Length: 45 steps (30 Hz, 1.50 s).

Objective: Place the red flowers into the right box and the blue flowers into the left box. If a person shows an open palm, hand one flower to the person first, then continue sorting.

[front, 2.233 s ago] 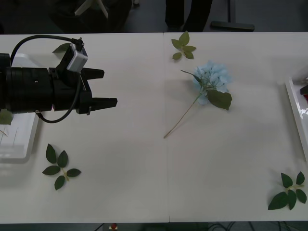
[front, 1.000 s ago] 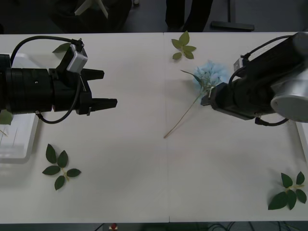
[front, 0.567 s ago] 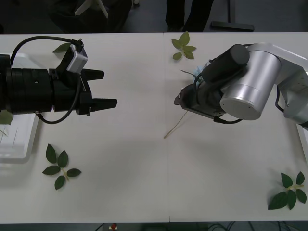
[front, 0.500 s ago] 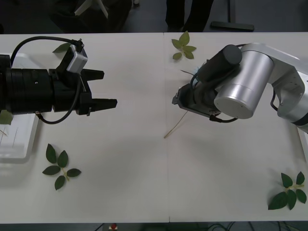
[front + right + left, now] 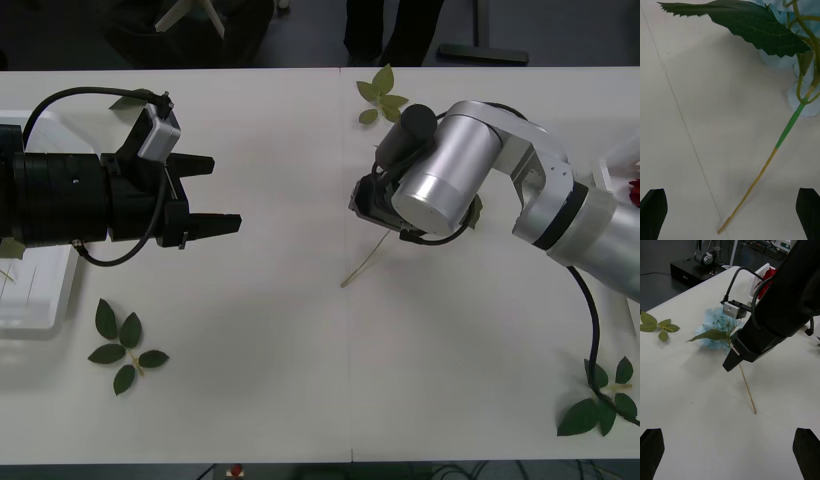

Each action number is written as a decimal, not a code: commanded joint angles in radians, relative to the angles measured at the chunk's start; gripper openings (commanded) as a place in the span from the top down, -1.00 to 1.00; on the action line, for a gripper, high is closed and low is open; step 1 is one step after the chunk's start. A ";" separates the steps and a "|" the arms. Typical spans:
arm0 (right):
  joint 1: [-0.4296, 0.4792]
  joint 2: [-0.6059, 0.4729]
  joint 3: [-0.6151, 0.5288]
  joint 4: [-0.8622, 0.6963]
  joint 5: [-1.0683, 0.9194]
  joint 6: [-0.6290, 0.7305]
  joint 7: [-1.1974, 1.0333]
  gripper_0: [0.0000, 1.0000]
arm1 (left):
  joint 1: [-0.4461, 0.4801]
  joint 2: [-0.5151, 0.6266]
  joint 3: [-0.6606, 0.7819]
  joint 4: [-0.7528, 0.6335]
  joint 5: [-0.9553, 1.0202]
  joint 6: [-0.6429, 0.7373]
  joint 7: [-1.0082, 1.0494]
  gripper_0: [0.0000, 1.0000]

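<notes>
Front view
My right claw (image 5: 362, 200): over the middle of the table (image 5: 300, 380), above the upper stem of the blue flower (image 5: 362, 262); my silver arm covers the bloom here, and the stem's bare end sticks out toward me. Spread: cannot tell from here.
My left claw (image 5: 205, 190): held above the table's left part, pointing toward the middle, fingers wide apart, nothing between them.
Left box (image 5: 30, 300): at the table's left edge, partly under my left arm.
Right box (image 5: 605, 175): at the right edge, a bit of red in it.
Leaf sprigs: one (image 5: 380, 95) at the far edge just beyond my right arm, one (image 5: 122, 348) near left, one (image 5: 602, 398) near right.

Right wrist view
My right claw (image 5: 730, 210): both black fingertips at the corners, wide open, gripping nothing.
Blue flower (image 5: 788, 129): flat on the table, stem running between my fingertips' line, touching neither; pale bloom and one big green leaf (image 5: 748, 22) at the far end.

Left wrist view
My left claw (image 5: 728, 450): tips at the two corners, wide, empty.
My right claw (image 5: 732, 362): angled down, tip just above the blue flower's (image 5: 715, 333) stem, close to the bloom.
Right box (image 5: 760, 277): behind my right arm, red flowers (image 5: 767, 275) inside.
Leaf sprig (image 5: 657, 325): well apart from the bloom.
</notes>
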 commanded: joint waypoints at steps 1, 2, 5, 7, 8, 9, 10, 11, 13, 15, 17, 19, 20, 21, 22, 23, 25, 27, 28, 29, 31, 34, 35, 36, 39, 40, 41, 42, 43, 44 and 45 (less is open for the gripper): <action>-0.056 0.043 0.012 0.062 0.037 -0.027 -0.007 -1.00 | 0.005 0.018 0.012 -0.015 0.011 -0.005 -0.032 -1.00; -0.060 0.052 0.012 0.079 0.041 -0.030 -0.005 -1.00 | 0.006 0.018 0.011 -0.015 0.011 -0.005 -0.034 -1.00; -0.073 0.089 0.013 0.139 0.061 -0.037 -0.004 -1.00 | 0.005 0.018 0.012 -0.015 0.010 -0.005 -0.034 -1.00; -0.079 0.109 0.013 0.174 0.075 -0.046 -0.002 -1.00 | 0.006 0.018 0.011 -0.015 0.010 -0.005 -0.035 -1.00; -0.083 0.121 0.013 0.197 0.086 -0.057 -0.001 -1.00 | 0.006 0.018 0.011 -0.015 0.008 -0.003 -0.035 -1.00; -0.088 0.132 0.013 0.220 0.090 -0.067 0.001 -1.00 | 0.005 0.018 0.012 -0.015 0.006 -0.005 -0.035 -1.00; -0.091 0.143 0.013 0.240 0.095 -0.076 0.001 -1.00 | 0.005 0.018 0.011 -0.015 0.006 -0.005 -0.035 -1.00; -0.094 0.150 0.013 0.256 0.100 -0.081 0.002 -1.00 | 0.006 0.018 0.012 -0.015 0.006 -0.003 -0.035 -1.00; -0.099 0.164 0.013 0.288 0.112 -0.093 0.005 -1.00 | 0.005 0.018 0.011 -0.015 0.006 -0.005 -0.035 -1.00; -0.100 0.172 0.013 0.314 0.121 -0.100 0.007 -1.00 | 0.006 0.018 0.011 -0.015 0.005 -0.005 -0.035 -1.00; -0.100 0.178 0.013 0.332 0.132 -0.106 0.009 -1.00 | 0.006 0.018 0.012 -0.015 0.005 -0.005 -0.035 -1.00; -0.100 0.180 0.013 0.345 0.138 -0.107 0.010 -1.00 | 0.006 0.018 0.011 -0.015 0.005 -0.005 -0.035 -1.00; -0.100 0.180 0.013 0.349 0.141 -0.107 0.010 -1.00 | 0.006 0.018 0.011 -0.015 0.005 -0.005 -0.035 -1.00; -0.100 0.180 0.013 0.354 0.146 -0.106 0.010 -1.00 | 0.006 0.018 0.011 -0.015 0.005 -0.003 -0.035 -1.00; -0.100 0.178 0.013 0.358 0.150 -0.106 0.010 -1.00 | 0.006 0.018 0.012 -0.015 0.005 -0.005 -0.035 -1.00; -0.100 0.178 0.013 0.361 0.152 -0.106 0.010 -1.00 | 0.006 0.018 0.011 -0.015 0.005 -0.005 -0.035 -1.00; -0.102 0.169 0.013 0.368 0.156 -0.104 0.010 -1.00 | 0.006 0.018 0.012 -0.015 0.005 -0.005 -0.037 -1.00; -0.102 0.155 0.013 0.368 0.156 -0.104 0.013 -1.00 | 0.006 0.018 0.012 -0.018 0.005 -0.005 -0.037 -1.00; -0.102 0.152 0.013 0.368 0.156 -0.104 0.015 -1.00 | 0.006 0.018 0.011 -0.015 0.003 -0.005 -0.037 -1.00; -0.102 0.147 0.013 0.368 0.162 -0.103 0.018 -1.00 | 0.006 0.018 0.011 -0.015 0.003 -0.005 -0.037 -1.00; -0.102 0.146 0.013 0.380 0.162 -0.096 0.021 -1.00 | 0.006 0.018 0.011 -0.015 0.003 -0.005 -0.037 -1.00; -0.102 0.146 0.013 0.387 0.167 -0.095 0.027 -1.00 | 0.006 0.018 0.011 -0.015 0.003 -0.005 -0.037 -1.00; -0.102 0.146 0.013 0.387 0.169 -0.093 0.028 -1.00 | 0.006 0.018 0.012 -0.015 0.002 -0.005 -0.037 -1.00; -0.102 0.146 0.013 0.387 0.169 -0.093 0.030 -1.00 | 0.006 0.018 0.012 -0.015 0.002 -0.005 -0.037 -1.00; -0.102 0.147 0.013 0.400 0.169 -0.090 0.038 -1.00 | 0.006 0.018 0.011 -0.015 0.002 -0.005 -0.037 -1.00; -0.102 0.149 0.013 0.403 0.169 -0.090 0.039 -1.00 | 0.006 0.018 0.012 -0.015 0.002 -0.005 -0.037 -1.00; -0.102 0.149 0.013 0.407 0.169 -0.092 0.042 -0.94 | 0.006 0.018 0.011 -0.015 0.002 -0.005 -0.037 -1.00; -0.102 0.149 0.013 0.412 0.169 -0.093 0.045 -0.83 | 0.006 0.018 0.011 -0.015 0.002 -0.005 -0.037 -1.00; -0.102 0.150 0.013 0.414 0.169 -0.093 0.048 -0.75 | 0.006 0.018 0.011 -0.015 0.002 -0.005 -0.037 -1.00; -0.102 0.150 0.013 0.414 0.169 -0.093 0.050 -0.67 | 0.006 0.018 0.011 -0.015 0.000 -0.005 -0.037 -1.00; -0.102 0.150 0.013 0.414 0.169 -0.093 0.052 -0.52 | 0.006 0.018 0.011 -0.015 0.000 -0.005 -0.037 -1.00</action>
